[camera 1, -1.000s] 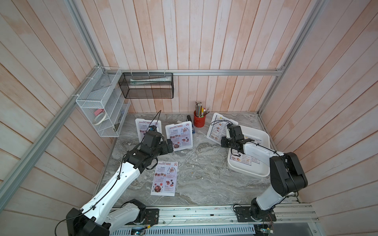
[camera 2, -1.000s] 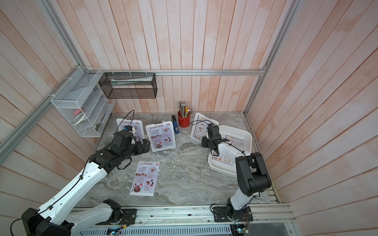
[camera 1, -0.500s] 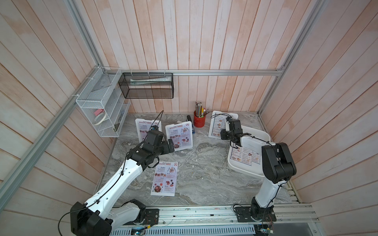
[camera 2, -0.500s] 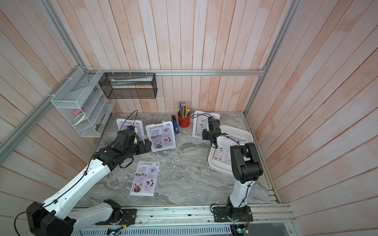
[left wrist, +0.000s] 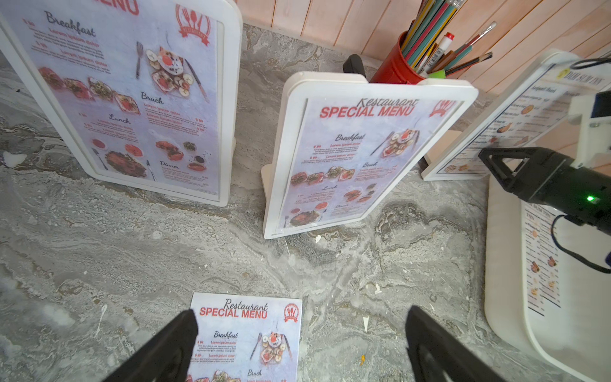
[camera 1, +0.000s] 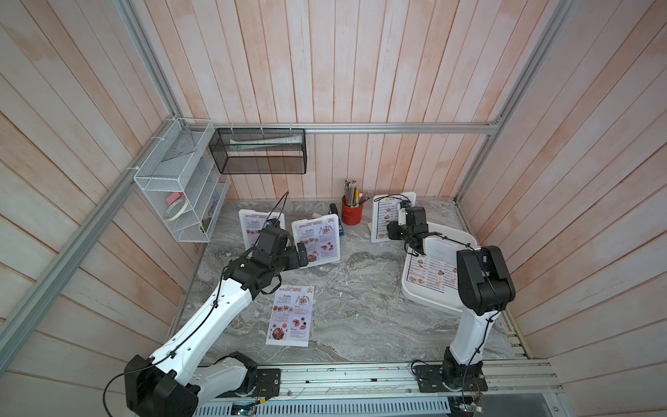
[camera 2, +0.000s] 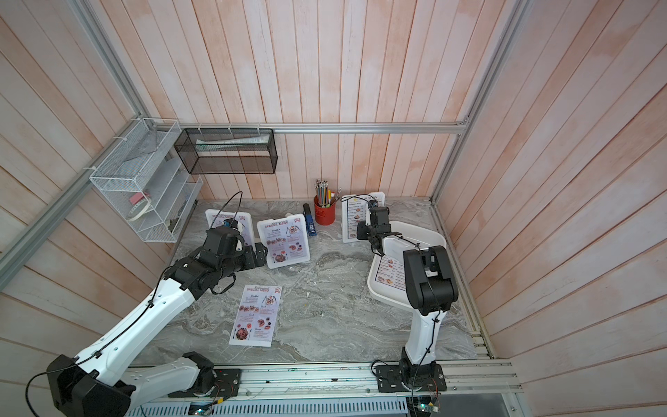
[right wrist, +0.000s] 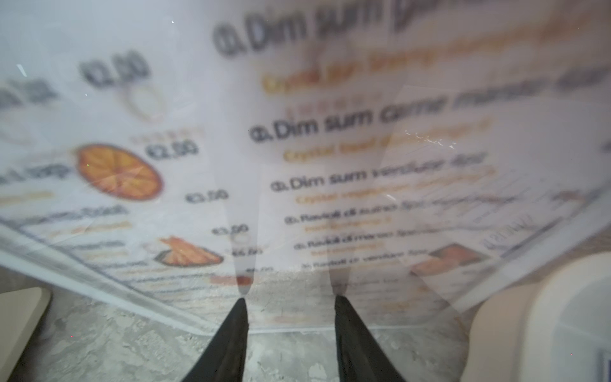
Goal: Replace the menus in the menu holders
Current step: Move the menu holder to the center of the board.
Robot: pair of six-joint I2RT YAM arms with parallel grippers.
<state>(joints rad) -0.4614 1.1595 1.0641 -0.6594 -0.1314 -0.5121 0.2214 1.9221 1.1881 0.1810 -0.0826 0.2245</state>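
Three filled menu holders (camera 1: 317,240), Dim Sum sheet (camera 1: 431,274) in tray (camera 1: 442,242), left claw (left wrist: 301,312), right claw (right wrist: 291,297) both released.

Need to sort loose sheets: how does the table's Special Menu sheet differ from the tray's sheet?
The Special Menu sheet is red-titled; the tray sheet is blue-bordered. The Special Menu sheet lies on the marble table; the tray sheet lies inside the white tray. Both lie flat, outside any holder.
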